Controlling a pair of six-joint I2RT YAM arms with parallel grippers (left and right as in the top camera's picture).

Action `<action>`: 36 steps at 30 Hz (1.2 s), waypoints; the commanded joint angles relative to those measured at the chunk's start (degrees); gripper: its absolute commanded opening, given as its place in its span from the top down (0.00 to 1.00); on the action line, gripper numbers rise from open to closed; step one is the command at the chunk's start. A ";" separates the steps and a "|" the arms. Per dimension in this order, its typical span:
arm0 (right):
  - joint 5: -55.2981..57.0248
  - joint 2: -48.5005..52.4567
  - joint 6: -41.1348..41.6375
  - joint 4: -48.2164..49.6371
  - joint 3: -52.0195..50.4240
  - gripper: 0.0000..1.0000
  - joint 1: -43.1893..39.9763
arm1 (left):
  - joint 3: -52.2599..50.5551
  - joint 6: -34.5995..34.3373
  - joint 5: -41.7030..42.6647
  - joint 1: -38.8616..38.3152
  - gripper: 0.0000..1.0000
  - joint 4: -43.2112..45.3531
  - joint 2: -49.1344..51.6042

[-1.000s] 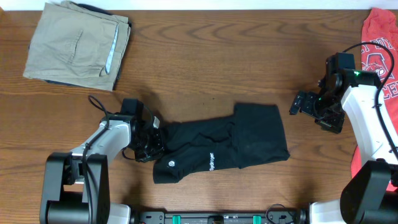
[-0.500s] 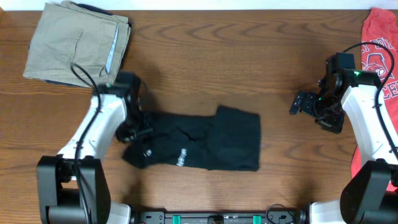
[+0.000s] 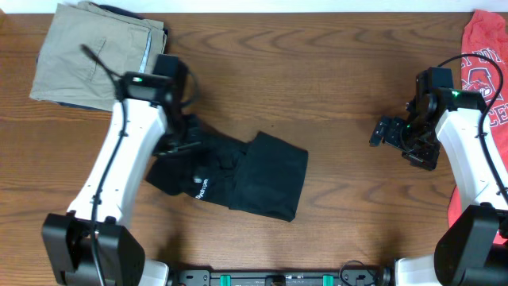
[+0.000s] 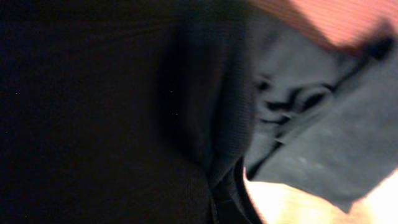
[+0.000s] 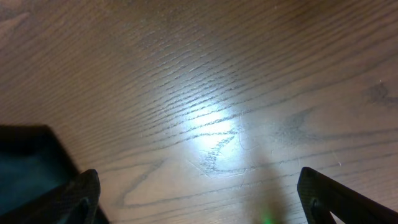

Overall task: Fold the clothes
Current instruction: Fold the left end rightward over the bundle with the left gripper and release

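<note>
The black shirt (image 3: 238, 171) lies on the wooden table (image 3: 333, 71), left of centre, just below and to the right of the folded khaki trousers (image 3: 95, 56) without touching them. Its right part forms a flat, roughly rectangular panel set at a slant. Its left part is bunched into ridges and folds. Small white lettering (image 3: 200, 189) shows near the lower left edge. The left gripper (image 3: 186, 144) is clenched on the bunched fabric at the upper left edge of the shirt, and dark cloth fills most of the left wrist view. The right gripper (image 5: 205, 199) is released, with its fingers spread wide over bare wood, well apart from the shirt. It holds nothing. A red T-shirt (image 3: 484, 71) lies at the right edge of the table.
</note>
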 commanded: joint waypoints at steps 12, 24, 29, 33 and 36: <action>-0.22 -0.31 -0.50 -0.02 0.61 0.01 0.26 | -1.92 -9.14 2.03 -20.00 0.94 9.31 3.10; -0.24 -0.31 -0.50 -0.02 0.61 0.01 0.28 | -1.92 -13.79 2.23 -28.33 0.93 15.13 11.28; -0.22 -0.31 -0.50 -0.02 0.61 0.01 0.26 | -1.90 -14.27 2.25 -29.53 0.93 17.46 11.76; -0.24 -0.31 -0.50 -0.02 0.61 0.01 0.26 | -1.90 -14.29 2.23 -29.57 0.93 17.66 11.76; -0.24 -0.31 -0.50 -0.02 0.61 0.01 0.26 | -1.90 -14.29 2.23 -29.59 0.92 17.66 11.76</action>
